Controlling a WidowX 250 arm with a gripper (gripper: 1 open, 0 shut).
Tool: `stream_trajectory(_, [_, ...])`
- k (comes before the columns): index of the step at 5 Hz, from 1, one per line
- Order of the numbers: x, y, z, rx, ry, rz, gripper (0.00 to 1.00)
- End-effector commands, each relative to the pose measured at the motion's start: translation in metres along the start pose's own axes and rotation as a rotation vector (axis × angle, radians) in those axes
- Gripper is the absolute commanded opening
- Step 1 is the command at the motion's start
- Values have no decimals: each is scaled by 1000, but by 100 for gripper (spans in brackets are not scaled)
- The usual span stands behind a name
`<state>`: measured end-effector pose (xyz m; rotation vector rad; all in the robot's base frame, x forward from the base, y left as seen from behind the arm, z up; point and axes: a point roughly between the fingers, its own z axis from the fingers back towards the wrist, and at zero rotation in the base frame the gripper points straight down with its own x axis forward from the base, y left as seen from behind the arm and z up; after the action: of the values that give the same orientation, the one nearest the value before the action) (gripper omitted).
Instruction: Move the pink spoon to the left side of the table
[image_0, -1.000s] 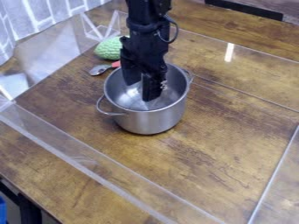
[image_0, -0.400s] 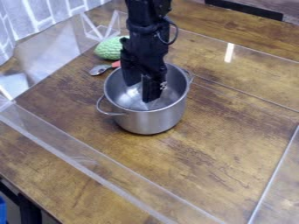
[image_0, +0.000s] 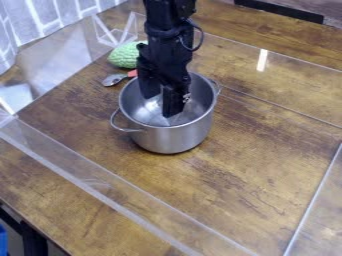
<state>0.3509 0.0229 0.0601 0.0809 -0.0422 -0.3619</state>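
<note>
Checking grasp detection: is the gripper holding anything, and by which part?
Cannot tell. The gripper reaches down into the pot; its fingers hide whatever is between them, and no spoon shows in the gripper.

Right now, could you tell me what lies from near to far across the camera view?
Clear acrylic strip → metal pot with the gripper reaching into it → green object behind the pot.
</note>
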Motion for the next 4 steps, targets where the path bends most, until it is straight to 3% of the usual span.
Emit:
stream_trajectory(1, [12,6,38,49,-102,-1,0])
stream_trajectory(4, [17,4,42,58,-111,-5,0])
